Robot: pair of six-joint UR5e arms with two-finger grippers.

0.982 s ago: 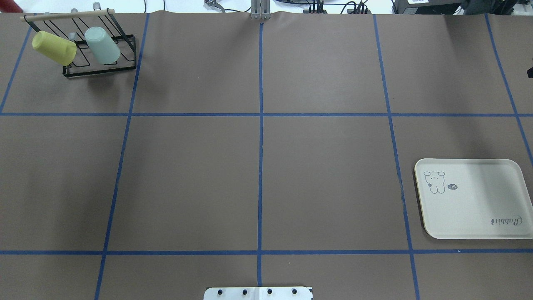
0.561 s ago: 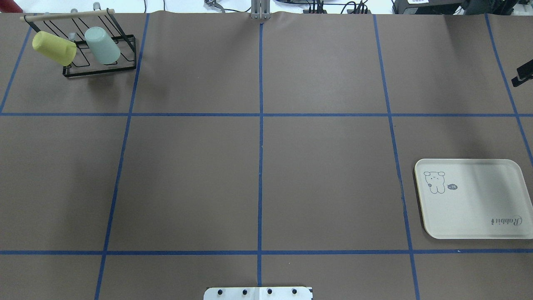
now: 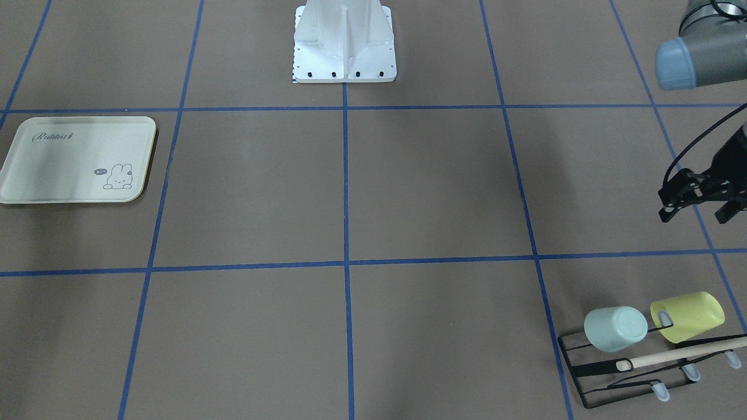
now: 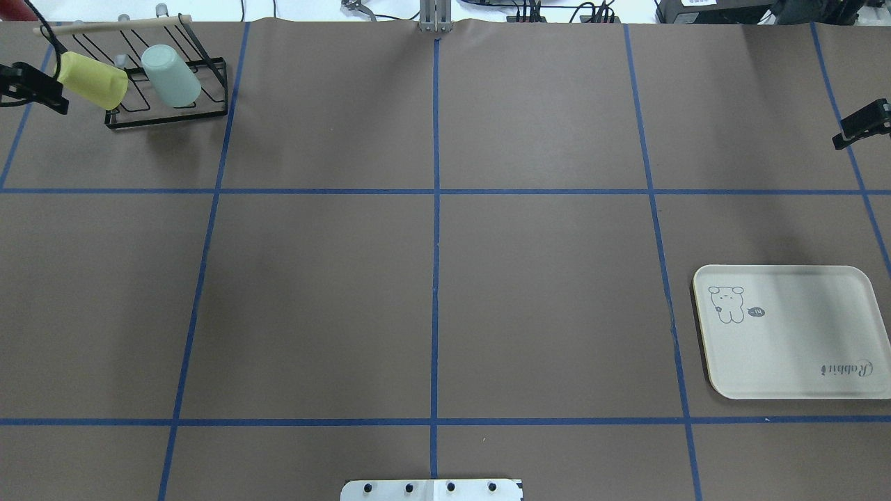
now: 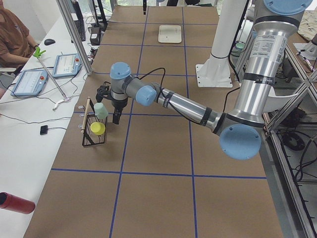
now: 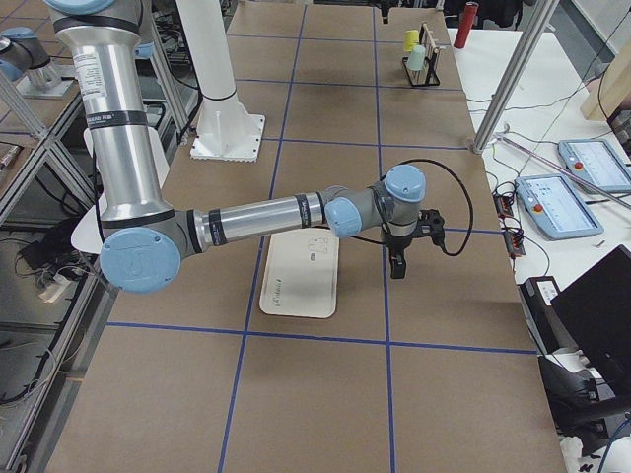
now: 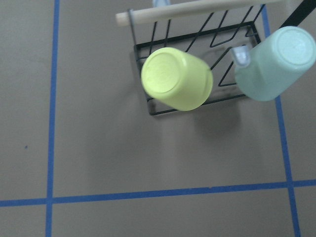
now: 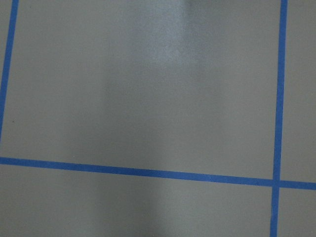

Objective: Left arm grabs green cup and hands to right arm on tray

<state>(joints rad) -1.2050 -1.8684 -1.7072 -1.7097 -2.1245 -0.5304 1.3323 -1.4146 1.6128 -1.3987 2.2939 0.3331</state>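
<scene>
A second ago the overhead view showed no left gripper [image 3: 695,216]; now it has entered at the table's 10 o'clock corner, just at 9 o'clock of the yellow cup [image 4: 90,80]. Its fingers are spread apart and hold nothing. The green cup [image 4: 170,76] has not moved. It hangs mouth-down and tilted on the black wire rack [image 4: 167,120], at 3 o'clock of the yellow cup, so the yellow one lies between my gripper and the green one. I judge that the approach has begun, but the gripper must still reach the yellow cup before it can grasp. The right gripper [image 4: 862,127] has also come a little further in at the 2 o'clock edge. I cannot tell whether it is spread or clenched. The tray [image 4: 800,348] waits bare at 4 o'clock.
</scene>
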